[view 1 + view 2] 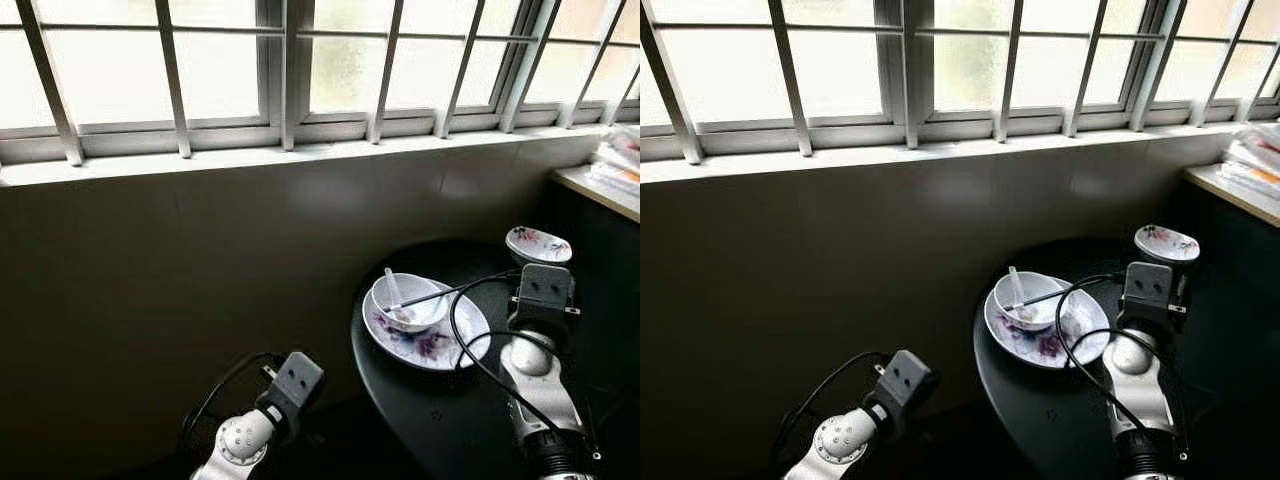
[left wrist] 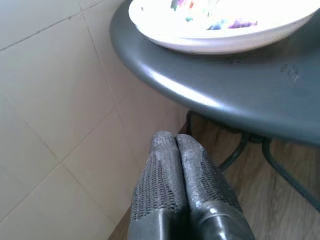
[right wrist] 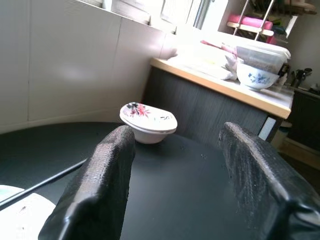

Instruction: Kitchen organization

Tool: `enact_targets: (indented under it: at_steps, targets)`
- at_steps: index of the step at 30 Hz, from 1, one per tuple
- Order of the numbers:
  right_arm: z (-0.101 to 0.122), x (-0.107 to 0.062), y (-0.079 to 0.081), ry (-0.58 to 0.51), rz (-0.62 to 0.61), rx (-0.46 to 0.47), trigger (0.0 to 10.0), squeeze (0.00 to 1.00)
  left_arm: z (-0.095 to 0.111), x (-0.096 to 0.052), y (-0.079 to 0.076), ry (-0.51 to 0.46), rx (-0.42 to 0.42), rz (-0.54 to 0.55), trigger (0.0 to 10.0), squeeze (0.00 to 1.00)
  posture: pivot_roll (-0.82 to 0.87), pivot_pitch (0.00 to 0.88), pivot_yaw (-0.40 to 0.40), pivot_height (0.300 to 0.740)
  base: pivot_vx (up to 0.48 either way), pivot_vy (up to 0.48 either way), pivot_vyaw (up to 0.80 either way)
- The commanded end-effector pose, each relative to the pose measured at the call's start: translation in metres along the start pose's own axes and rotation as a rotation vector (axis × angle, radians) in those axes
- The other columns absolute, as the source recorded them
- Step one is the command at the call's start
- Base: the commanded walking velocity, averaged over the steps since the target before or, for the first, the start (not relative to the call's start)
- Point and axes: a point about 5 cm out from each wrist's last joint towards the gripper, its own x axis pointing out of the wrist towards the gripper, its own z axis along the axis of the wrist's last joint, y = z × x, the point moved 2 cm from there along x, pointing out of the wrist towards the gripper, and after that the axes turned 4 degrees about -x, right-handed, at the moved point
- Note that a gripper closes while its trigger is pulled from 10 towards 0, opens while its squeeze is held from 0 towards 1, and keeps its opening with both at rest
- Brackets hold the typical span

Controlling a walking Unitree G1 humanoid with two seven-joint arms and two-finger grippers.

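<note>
At the left edge of the round black desk (image 1: 440,420) sits a white floral plate (image 1: 440,345) carrying a white bowl (image 1: 415,295). A white spoon (image 1: 393,290) lies in the bowl, its long axis running from the bowl's middle up toward the far rim and the window. A thin black stick (image 1: 440,293), perhaps a chopstick, rests across the bowl's rim, its long axis running from the bowl toward the desk's right side. Near the far right edge of the desk stands a small floral bowl (image 3: 148,121), upright, well apart from the plate.

The right hand (image 3: 175,180) is held low over the desk, just right of the plate, its arm reaching forward from the near edge with a black cable looping beside it. Its two black fingers are spread wide and hold nothing; they point toward the small floral bowl. The left hand (image 2: 180,185) hangs below and left of the desk's left edge, fingers pressed together with nothing between them, the arm bent low in the shade by the wall.

The desk stands on dark curved metal legs over a wood-look floor (image 2: 280,205), against a pale tiled wall (image 1: 180,270) under a barred window (image 1: 300,70). To the right, a counter (image 3: 220,87) holds a blue-patterned bowl (image 3: 257,76) and clear containers.
</note>
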Motion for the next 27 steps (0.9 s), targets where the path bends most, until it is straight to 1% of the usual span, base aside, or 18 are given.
enact_targets:
  at_steps: [1,3,5,6,7,9,10,11,12,13,14,15,18,19,20,23,25,27]
  targets:
    - [-0.001,0.001,0.000,0.025,-0.011,0.048,10.0,0.00,-0.001,-0.001,0.003,0.006,0.002,0.007,10.0,0.00,0.04,0.000,-0.052,0.740,0.000,0.000,0.00]
    - [-0.007,0.002,-0.001,0.071,-0.010,0.108,10.0,0.00,-0.001,-0.001,0.003,0.007,0.001,0.007,10.0,0.00,0.04,0.000,-0.051,0.740,0.000,0.000,0.00]
    - [-0.008,0.004,0.000,0.092,0.008,0.158,10.0,0.00,-0.001,-0.001,0.003,0.007,0.001,0.007,10.0,0.00,0.04,0.000,-0.051,0.740,0.000,0.000,0.00]
    - [-0.006,0.006,0.005,0.101,0.057,0.250,10.0,0.00,-0.002,-0.001,0.003,0.008,0.000,0.007,10.0,0.00,0.04,0.000,-0.051,0.740,0.000,0.000,0.00]
    - [-0.003,0.007,0.008,0.102,0.089,0.304,10.0,0.00,-0.002,-0.001,0.003,0.009,-0.001,0.008,10.0,0.00,0.04,0.000,-0.051,0.740,0.000,0.000,0.00]
    - [-0.003,0.008,0.007,0.112,0.088,0.335,10.0,0.00,-0.002,-0.001,0.002,0.009,0.000,0.007,10.0,0.00,0.03,0.000,-0.051,0.740,0.000,0.000,0.00]
    - [-0.006,0.011,0.008,0.144,0.097,0.389,10.0,0.00,-0.002,0.000,0.002,0.010,0.000,0.006,10.0,0.00,0.03,0.000,-0.053,0.740,0.000,0.000,0.00]
    - [-0.006,0.011,0.008,0.144,0.097,0.389,10.0,0.00,-0.002,0.000,0.002,0.010,0.000,0.006,10.0,0.00,0.03,0.000,-0.053,0.740,0.000,0.000,0.00]
    - [-0.009,0.013,0.010,0.182,0.119,0.439,10.0,0.00,-0.001,0.000,0.002,0.010,0.000,0.005,10.0,0.00,0.03,0.000,-0.052,0.740,0.000,0.000,0.00]
    - [-0.011,0.014,0.011,0.202,0.124,0.467,10.0,0.00,-0.001,0.000,0.002,0.010,0.000,0.005,10.0,0.00,0.04,0.000,-0.052,0.740,0.000,0.000,0.00]
    - [-0.011,0.014,0.011,0.202,0.124,0.467,10.0,0.00,-0.001,0.000,0.002,0.010,0.000,0.005,10.0,0.00,0.04,0.000,-0.052,0.740,0.000,0.000,0.00]
    - [-0.015,0.015,0.014,0.246,0.149,0.527,10.0,0.00,-0.002,0.000,0.002,0.011,0.000,0.005,10.0,0.00,0.04,0.000,-0.053,0.740,0.000,0.000,0.00]
    - [-0.022,0.017,0.018,0.313,0.170,0.606,10.0,0.00,-0.001,0.000,0.002,0.011,0.001,0.006,10.0,0.00,0.04,0.000,-0.054,0.740,0.000,0.000,0.00]
    - [-0.024,0.017,0.021,0.339,0.191,0.650,10.0,0.00,-0.001,0.001,0.002,0.011,0.002,0.007,10.0,0.00,0.04,0.000,-0.054,0.740,0.000,0.000,0.00]
    - [-0.024,0.017,0.021,0.339,0.191,0.650,10.0,0.00,-0.001,0.001,0.002,0.011,0.002,0.007,10.0,0.00,0.04,0.000,-0.054,0.740,0.000,0.000,0.00]
    - [-0.025,0.017,0.028,0.368,0.242,0.702,10.0,0.00,-0.001,0.001,0.002,0.011,0.001,0.008,10.0,0.00,0.04,0.000,-0.056,0.740,0.000,0.000,0.00]
    - [-0.023,0.018,0.036,0.389,0.312,0.741,10.0,0.00,-0.001,0.002,0.002,0.011,0.002,0.008,10.0,0.00,0.04,0.000,-0.055,0.740,0.000,0.000,0.00]
    - [-0.022,0.019,0.037,0.389,0.330,0.747,10.0,0.00,-0.001,0.002,0.002,0.012,0.003,0.008,10.0,0.00,0.04,0.000,-0.054,0.740,0.000,0.000,0.00]
